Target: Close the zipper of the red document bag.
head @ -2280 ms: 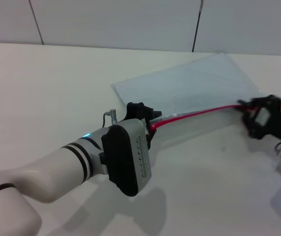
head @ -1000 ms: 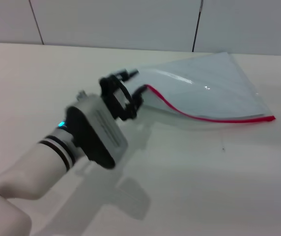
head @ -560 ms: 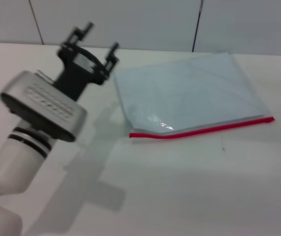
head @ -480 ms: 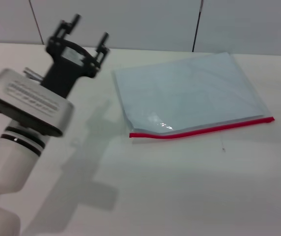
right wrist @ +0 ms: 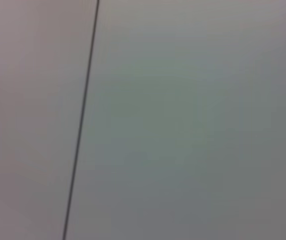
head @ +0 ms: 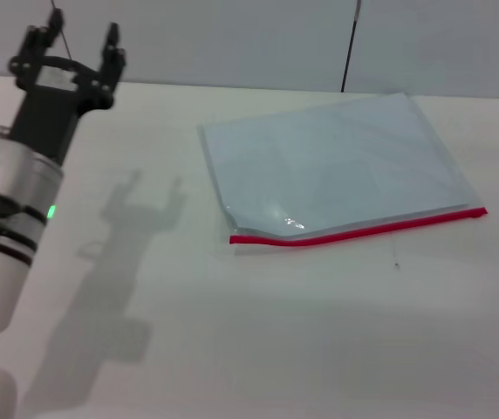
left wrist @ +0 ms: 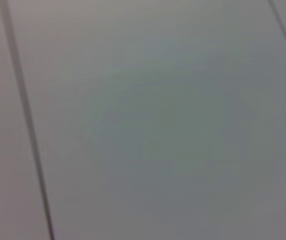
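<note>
The red document bag (head: 337, 170), a flat translucent pale-blue pouch, lies on the white table in the head view, right of centre. Its zipper (head: 358, 229) is the thin red strip along the near long edge, running from the left corner to the right corner. My left gripper (head: 82, 39) is raised at the far left, well away from the bag, pointing up toward the wall, open and holding nothing. The right gripper is out of view. Both wrist views show only blurred grey wall panels.
The white table (head: 276, 340) stretches wide around the bag. Grey wall panels (head: 232, 39) with dark seams rise behind it. My left arm's shadow (head: 119, 262) falls on the table to the left of the bag.
My left gripper let go of the bag's left corner, lifted and swung away to the far left. The right gripper withdrew out of view. The bag dropped flat on the table.
</note>
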Controlling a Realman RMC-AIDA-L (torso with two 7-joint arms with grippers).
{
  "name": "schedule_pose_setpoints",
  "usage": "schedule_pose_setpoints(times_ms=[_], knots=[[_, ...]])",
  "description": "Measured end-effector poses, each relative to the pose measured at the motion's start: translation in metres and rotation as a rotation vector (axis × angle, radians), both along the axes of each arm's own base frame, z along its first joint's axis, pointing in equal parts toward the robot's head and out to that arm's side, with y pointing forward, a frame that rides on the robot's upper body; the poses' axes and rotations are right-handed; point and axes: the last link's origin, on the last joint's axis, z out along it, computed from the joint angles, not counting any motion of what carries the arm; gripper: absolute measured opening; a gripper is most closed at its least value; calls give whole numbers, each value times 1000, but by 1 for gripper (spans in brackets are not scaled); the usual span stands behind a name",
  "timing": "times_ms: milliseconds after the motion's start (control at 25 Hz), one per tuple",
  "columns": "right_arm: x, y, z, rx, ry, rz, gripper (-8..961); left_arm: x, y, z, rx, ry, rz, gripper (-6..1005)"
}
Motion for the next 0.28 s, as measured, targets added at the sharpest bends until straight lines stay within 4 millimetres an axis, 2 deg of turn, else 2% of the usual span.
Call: schedule_pose_setpoints(times_ms=[280], knots=[[-2,-4,1,9,3,24,741,-6,-3,7,12,-74,-40,662]])
